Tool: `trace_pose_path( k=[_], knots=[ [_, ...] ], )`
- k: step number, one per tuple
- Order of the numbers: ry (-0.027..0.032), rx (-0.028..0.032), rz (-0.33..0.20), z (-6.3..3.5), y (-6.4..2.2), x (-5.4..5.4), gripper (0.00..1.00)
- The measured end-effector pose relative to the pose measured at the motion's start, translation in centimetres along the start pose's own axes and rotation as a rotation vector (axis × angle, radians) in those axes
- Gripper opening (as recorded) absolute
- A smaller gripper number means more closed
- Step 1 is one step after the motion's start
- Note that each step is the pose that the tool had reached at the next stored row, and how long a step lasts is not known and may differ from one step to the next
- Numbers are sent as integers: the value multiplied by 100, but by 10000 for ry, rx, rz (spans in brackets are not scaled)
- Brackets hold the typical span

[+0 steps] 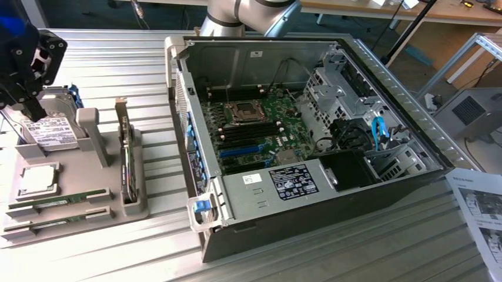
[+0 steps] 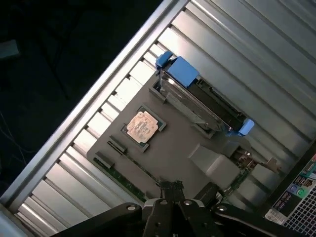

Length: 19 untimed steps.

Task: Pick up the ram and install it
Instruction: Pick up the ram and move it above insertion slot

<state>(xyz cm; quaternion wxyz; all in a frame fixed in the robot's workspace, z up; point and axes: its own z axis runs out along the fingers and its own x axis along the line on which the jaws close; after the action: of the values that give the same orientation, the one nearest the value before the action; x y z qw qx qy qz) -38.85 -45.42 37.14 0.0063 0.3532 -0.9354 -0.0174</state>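
Nearest in the exterior view, at its left, a grey holder (image 1: 79, 232) lies on the ribbed metal table (image 1: 330, 258). In the front slots of this holder stands the ram (image 1: 63, 201), a thin green stick on its long edge, and a second stick of the same kind (image 1: 49, 224) stands parallel just in front of it. Both are apart from the gripper. Just behind them the square silver processor (image 1: 35, 179) sits in its own recess. Beside it, toward the exterior view's right, an expansion card (image 1: 126, 158) stands upright in a slot.

Further back on the holder stands the hard drive (image 1: 51, 129) with blue brackets. The gripper (image 1: 32, 108) hangs over this part of the holder. In the wrist view its fingers (image 2: 170, 190) are together, and nothing is seen between them. In that same view the processor (image 2: 143, 126) and the hard drive (image 2: 202, 101) are below the gripper.

To the exterior view's right of the holder lies the open computer case (image 1: 392, 88), with the green motherboard (image 1: 259, 132) inside. On the motherboard I can see the processor socket (image 1: 243, 108), and nearer to the camera the power supply (image 1: 274, 188). At the far right edge a printed paper (image 1: 478, 211) lies on the table. At the top, behind the case, the robot arm (image 1: 251, 14) rises.
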Motion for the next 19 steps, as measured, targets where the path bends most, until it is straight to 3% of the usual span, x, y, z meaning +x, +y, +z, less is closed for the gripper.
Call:
trace_pose_path(
  k=[11, 19],
  knots=[
    [90, -1, -2419, 4, 0, 0, 11],
    [166, -2, -4472, 7, 0, 0, 11]
  ],
)
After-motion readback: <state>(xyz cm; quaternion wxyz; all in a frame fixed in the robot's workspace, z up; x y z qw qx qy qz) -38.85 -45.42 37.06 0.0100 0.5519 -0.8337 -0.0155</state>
